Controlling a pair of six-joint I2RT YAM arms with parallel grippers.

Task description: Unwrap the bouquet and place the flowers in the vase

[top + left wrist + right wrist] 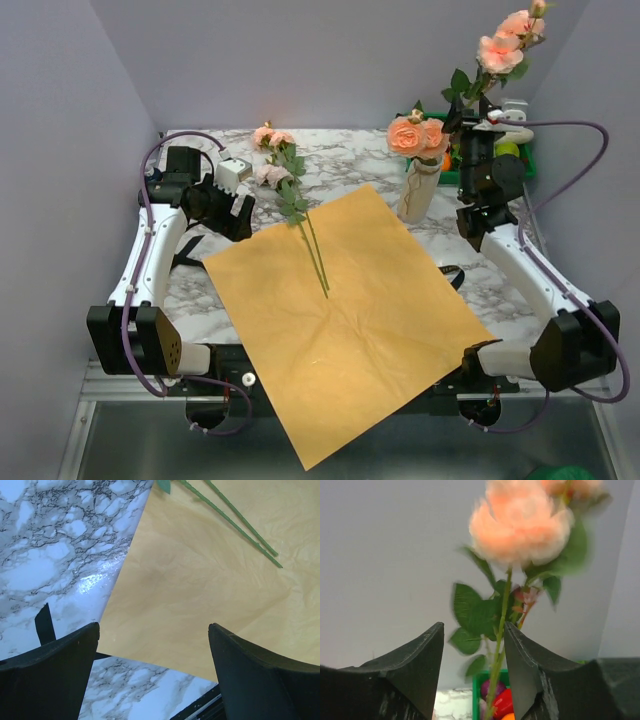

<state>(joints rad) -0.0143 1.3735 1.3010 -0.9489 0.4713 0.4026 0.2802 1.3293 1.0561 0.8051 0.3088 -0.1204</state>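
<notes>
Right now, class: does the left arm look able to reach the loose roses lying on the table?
Probably yes. The left gripper hangs open just beside the rose stems on the orange paper, with nothing between them.

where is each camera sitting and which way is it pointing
Top external: above and behind the robot, looking down on the table, orange paper and vase; both arms show.
Left wrist: low, looking down at the paper's edge and two green stems; open left fingers at bottom.
Right wrist: raised, facing the grey wall past a peach rose; right fingers apart beside its stem.
Shared: top external and left wrist both show paper and stems.
</notes>
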